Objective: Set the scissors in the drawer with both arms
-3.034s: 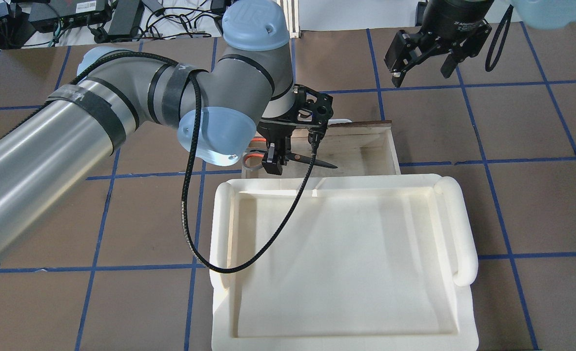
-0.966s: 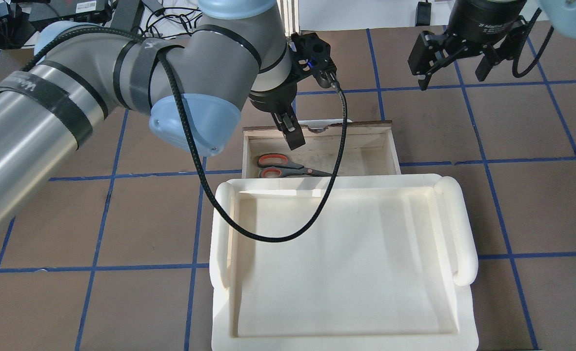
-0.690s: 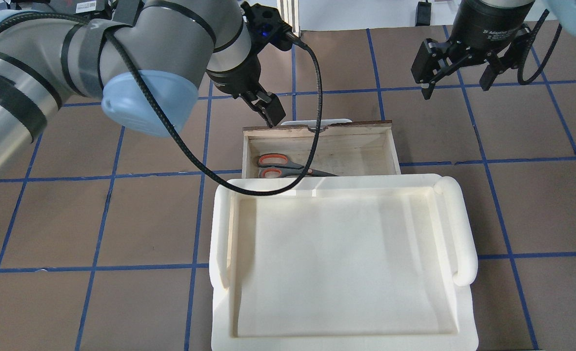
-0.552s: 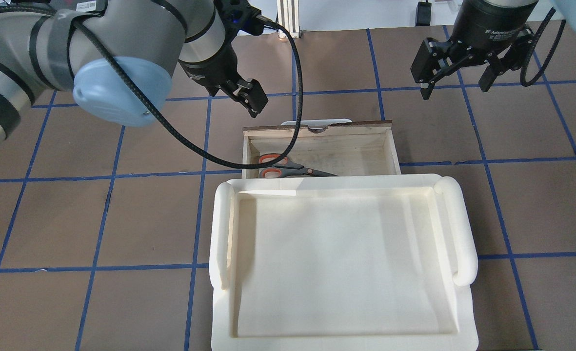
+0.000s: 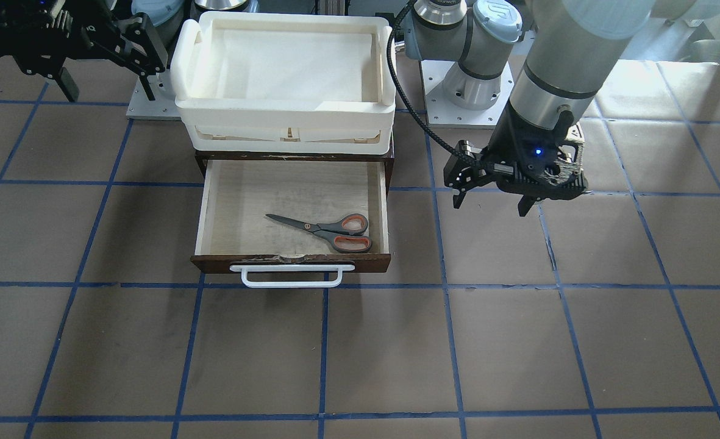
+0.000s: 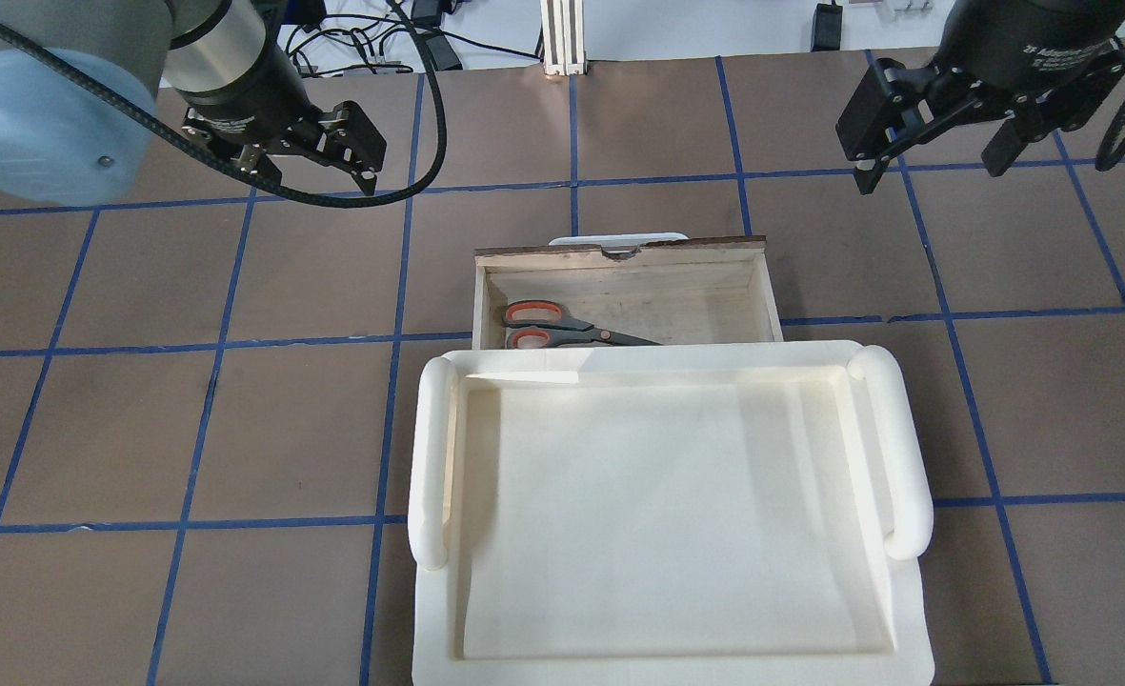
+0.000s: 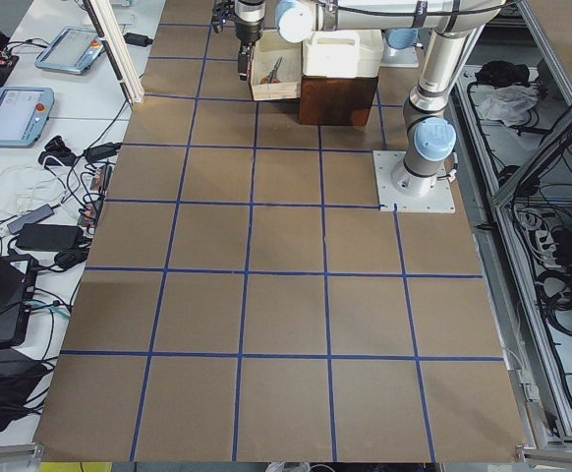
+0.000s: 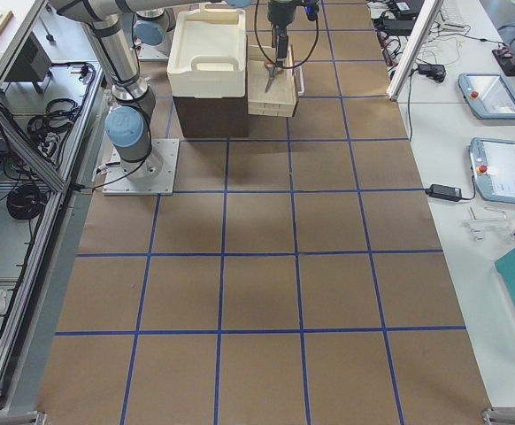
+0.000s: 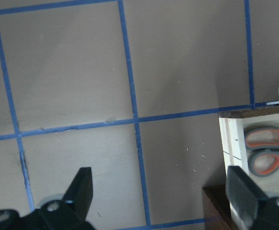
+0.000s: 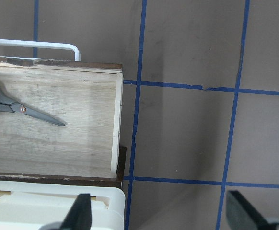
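Observation:
The scissors [image 5: 329, 230] lie flat inside the open drawer [image 5: 262, 189], handles toward the robot's left; they also show in the overhead view [image 6: 562, 329] and in both wrist views [image 9: 266, 151] [image 10: 15, 106]. My left gripper [image 6: 319, 171] is open and empty, hovering over the table well to the left of the drawer [image 6: 695, 286]; in the front view it [image 5: 491, 206] is to the drawer's right. My right gripper [image 6: 932, 171] is open and empty, raised off the drawer's far right corner; it also shows in the front view [image 5: 108, 91].
A white plastic bin [image 6: 905, 448] sits on the cabinet above the drawer and hides the drawer's rear part from overhead. The white bar handle [image 5: 292, 277] sticks out from the dark drawer front. Brown table with blue grid tape lies around.
The left gripper let go of the scissors, which now lie in the drawer, then rose and swung away to the left. The right gripper drifted slightly right.

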You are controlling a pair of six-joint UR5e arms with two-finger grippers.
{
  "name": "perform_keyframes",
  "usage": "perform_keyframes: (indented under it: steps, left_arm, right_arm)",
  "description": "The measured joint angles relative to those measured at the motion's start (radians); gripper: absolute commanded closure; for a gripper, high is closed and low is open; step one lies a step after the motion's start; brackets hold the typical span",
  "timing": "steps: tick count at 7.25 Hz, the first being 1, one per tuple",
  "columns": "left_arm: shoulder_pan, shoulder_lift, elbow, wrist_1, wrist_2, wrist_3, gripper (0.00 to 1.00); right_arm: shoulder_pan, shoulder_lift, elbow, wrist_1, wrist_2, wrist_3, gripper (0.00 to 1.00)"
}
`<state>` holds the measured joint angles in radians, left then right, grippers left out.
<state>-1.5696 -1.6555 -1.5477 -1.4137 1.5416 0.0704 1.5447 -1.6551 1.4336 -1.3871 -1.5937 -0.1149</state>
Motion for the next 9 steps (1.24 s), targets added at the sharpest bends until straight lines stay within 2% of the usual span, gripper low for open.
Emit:
perform_keyframes:
  steps: [4, 9]
  left_arm:
    - [0.036, 0.056, -0.028, -0.066, 0.026, -0.058, 0.0]
    - [0.035, 0.131, -0.108, -0.073, 0.023, -0.073, 0.0]
  right_arm:
    - [0.002, -0.008, 0.018, 0.007, 0.011, -0.01, 0.0]
    - [0.0, -0.008, 0.031, -0.003, 0.036, -0.013, 0.0]
